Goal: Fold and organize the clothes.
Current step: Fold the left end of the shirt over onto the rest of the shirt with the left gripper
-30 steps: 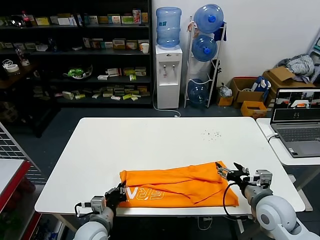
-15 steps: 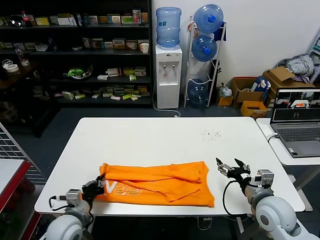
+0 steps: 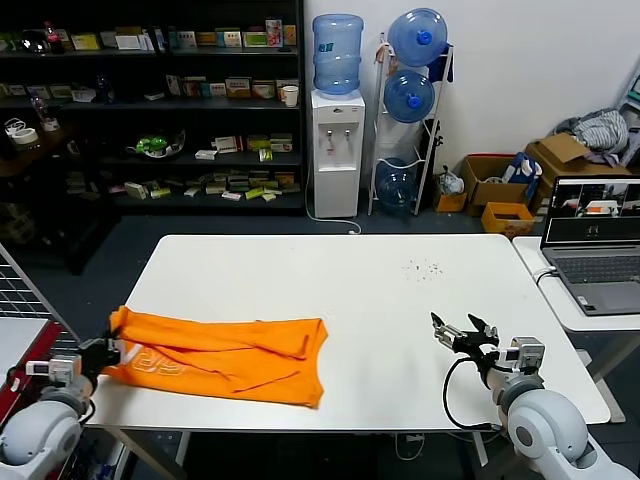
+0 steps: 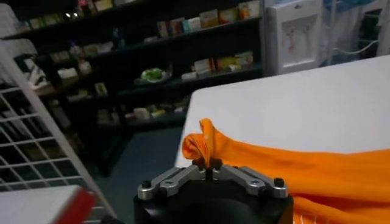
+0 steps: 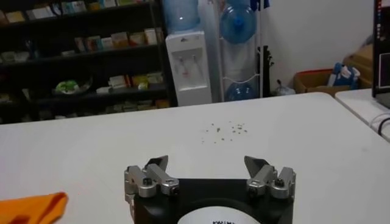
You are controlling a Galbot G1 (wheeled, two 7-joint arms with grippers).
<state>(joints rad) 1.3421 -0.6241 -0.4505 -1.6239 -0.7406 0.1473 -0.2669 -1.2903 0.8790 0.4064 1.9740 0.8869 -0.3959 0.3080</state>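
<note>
The bright orange T-shirt point(image 3: 225, 350) lies folded into a long band on the white table's point(image 3: 340, 290) front left part, with white lettering near its left end. My left gripper point(image 3: 103, 350) is shut on the shirt's left end at the table's left edge; the left wrist view shows a bunched orange tip point(image 4: 204, 143) pinched between the shut jaws point(image 4: 208, 163). My right gripper point(image 3: 462, 331) is open and empty above the table's front right. In the right wrist view point(image 5: 207, 163) its fingers stand wide apart, and a corner of the shirt point(image 5: 33, 207) shows far off.
A laptop point(image 3: 592, 245) sits on a side table at the right. A wire rack point(image 3: 22, 295) and a red-edged surface stand at the left. Small dark crumbs point(image 3: 424, 267) lie on the table's far right. Shelves, a water dispenser and boxes stand behind.
My left gripper has dragged the shirt far to the left along the front edge. My right gripper stays open at the front right.
</note>
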